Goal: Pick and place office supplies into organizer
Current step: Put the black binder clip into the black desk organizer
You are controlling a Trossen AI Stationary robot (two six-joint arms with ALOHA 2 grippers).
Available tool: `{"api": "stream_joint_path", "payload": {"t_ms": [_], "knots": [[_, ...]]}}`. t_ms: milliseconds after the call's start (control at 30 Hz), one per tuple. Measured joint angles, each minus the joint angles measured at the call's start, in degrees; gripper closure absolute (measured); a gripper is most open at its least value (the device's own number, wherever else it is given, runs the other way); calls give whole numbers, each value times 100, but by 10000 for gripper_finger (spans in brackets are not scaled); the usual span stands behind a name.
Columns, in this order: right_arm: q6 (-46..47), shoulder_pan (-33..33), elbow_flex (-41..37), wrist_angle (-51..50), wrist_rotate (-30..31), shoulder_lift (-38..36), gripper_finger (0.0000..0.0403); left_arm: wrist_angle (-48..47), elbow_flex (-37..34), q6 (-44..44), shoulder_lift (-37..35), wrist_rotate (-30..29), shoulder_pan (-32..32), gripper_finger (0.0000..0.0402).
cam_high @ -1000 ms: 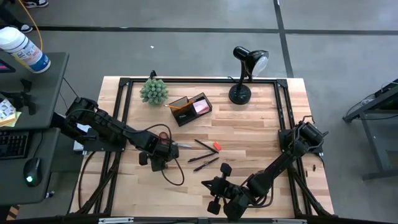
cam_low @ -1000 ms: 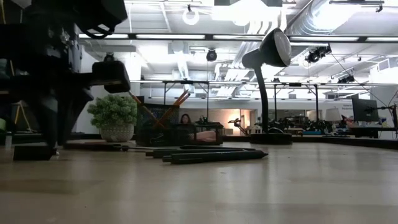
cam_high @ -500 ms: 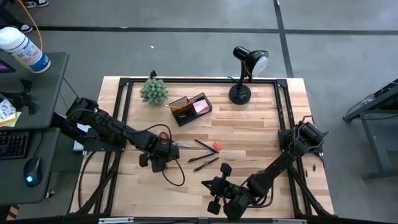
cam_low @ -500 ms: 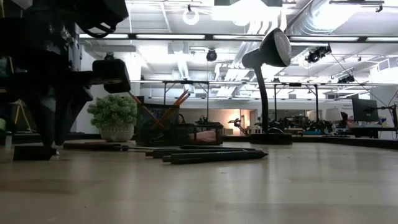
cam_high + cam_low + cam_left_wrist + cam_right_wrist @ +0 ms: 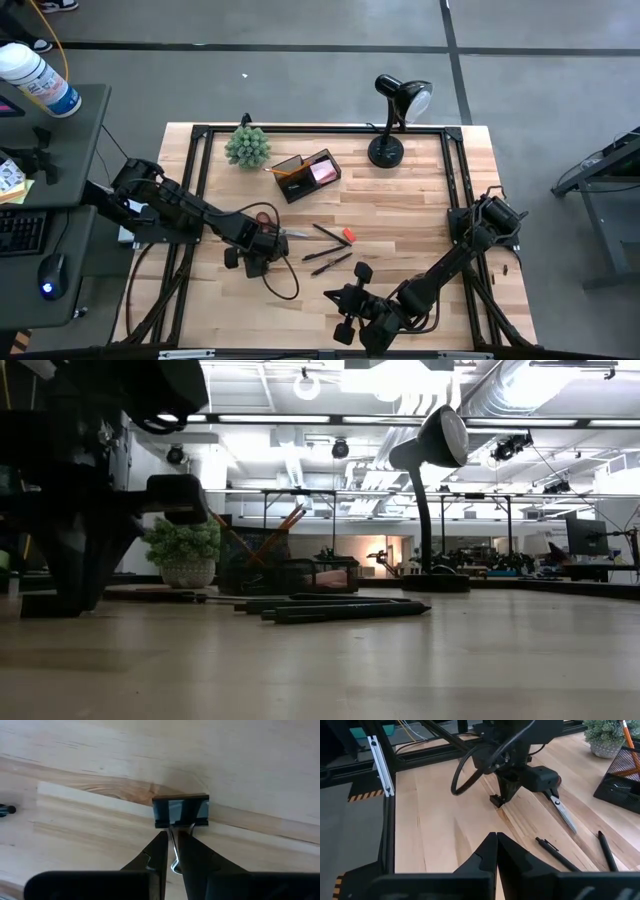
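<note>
Fingers of the left hand [image 5: 170,851] are slightly open around the wire handle of a black clip [image 5: 180,811] lying on the desk [image 5: 420,210], near the scissors [image 5: 559,806] and pens [image 5: 330,248]. Right hand [image 5: 496,851] rests closed at the front edge. Organizer [image 5: 307,175] sits well apart.

A grey concrete floor [image 5: 300,80], crossed by dark lines, is seen around the wooden table [image 5: 420,210]; a side desk [image 5: 60,150] with a keyboard [image 5: 18,232] and mouse [image 5: 50,275] is placed alongside. Beyond, an open workshop is lit by ceiling lights [image 5: 390,378]; silver ducting [image 5: 520,390] is run overhead.
</note>
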Motion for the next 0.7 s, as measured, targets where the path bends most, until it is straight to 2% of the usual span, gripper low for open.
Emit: {"api": "stream_joint_path", "payload": {"t_ms": [267, 433, 600, 700], "knots": [[0, -6, 0, 13, 5, 0, 400, 16, 0, -161, 0, -182, -7, 368], [-2, -36, 0, 15, 9, 0, 401, -4, 0, -325, 2, -190, -7, 397], [-2, -70, 2, 17, 4, -2, 400, 1, 0, -571, 4, -216, -7, 400], [-2, -70, 0, 19, 4, -2, 402, -88, 117, -839, 28, -448, -9, 400]]}}
